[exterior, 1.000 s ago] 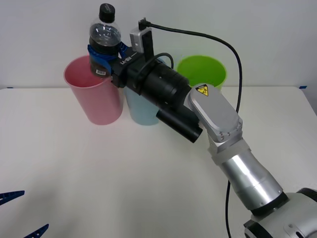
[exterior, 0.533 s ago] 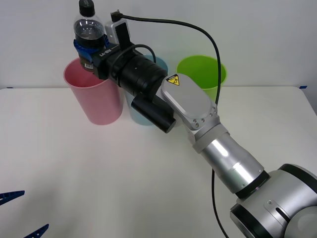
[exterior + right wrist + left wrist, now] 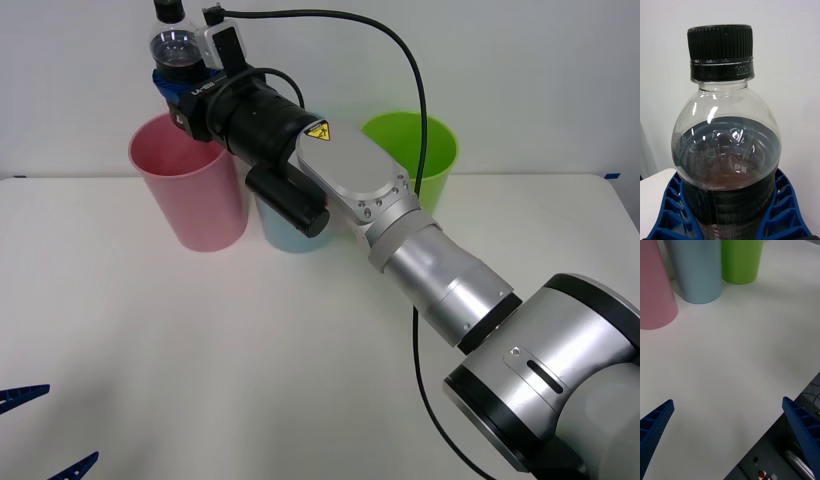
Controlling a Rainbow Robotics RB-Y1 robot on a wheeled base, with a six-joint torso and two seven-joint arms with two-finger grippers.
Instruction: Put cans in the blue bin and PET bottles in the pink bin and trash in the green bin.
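My right gripper is shut on the PET bottle, a small clear bottle with a black cap and a dark lower body. It holds the bottle upright in the air above the opening of the pink bin. In the right wrist view the bottle stands between the blue fingers. The blue bin stands beside the pink one, mostly hidden behind the right arm, and the green bin stands to its right. My left gripper waits open at the near left, low over the table.
The left wrist view looks across bare white tabletop to the pink bin, the blue bin and the green bin in a row. The table edge runs close by that gripper. A black cable arcs over the right arm.
The right arm has reached farther left and up, carrying the bottle along above the pink bin's opening. The left arm has stayed still.
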